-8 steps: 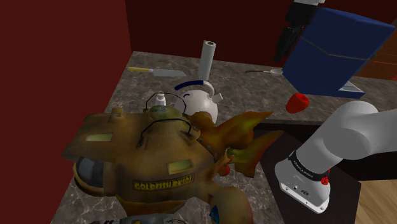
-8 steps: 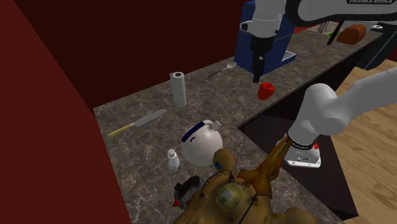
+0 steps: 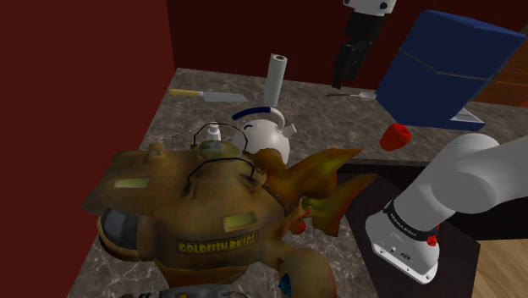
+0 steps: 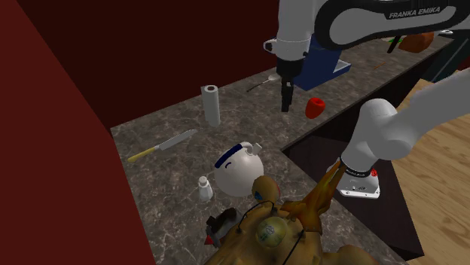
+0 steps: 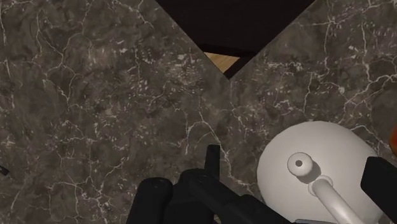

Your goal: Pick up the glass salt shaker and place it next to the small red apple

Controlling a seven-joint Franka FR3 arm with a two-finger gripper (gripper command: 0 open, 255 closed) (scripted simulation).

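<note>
The arm (image 4: 346,21) has swung away from the blue box (image 4: 322,66) toward the kettle (image 4: 239,167) and dipped a little. Its jaws hang open and empty above the table (image 4: 154,184), well beyond the kettle. Nothing on the table has shifted. Toward the second exterior view's left of the kettle lies the knife (image 4: 162,145). The shaker (image 4: 204,188), white here, stands upright just beside the kettle on that same side. The roll (image 4: 211,104) stands behind the kettle. What the kettle holds I cannot see. Far to that view's right of the kettle sits the apple (image 4: 315,106), well apart from the shaker.
</note>
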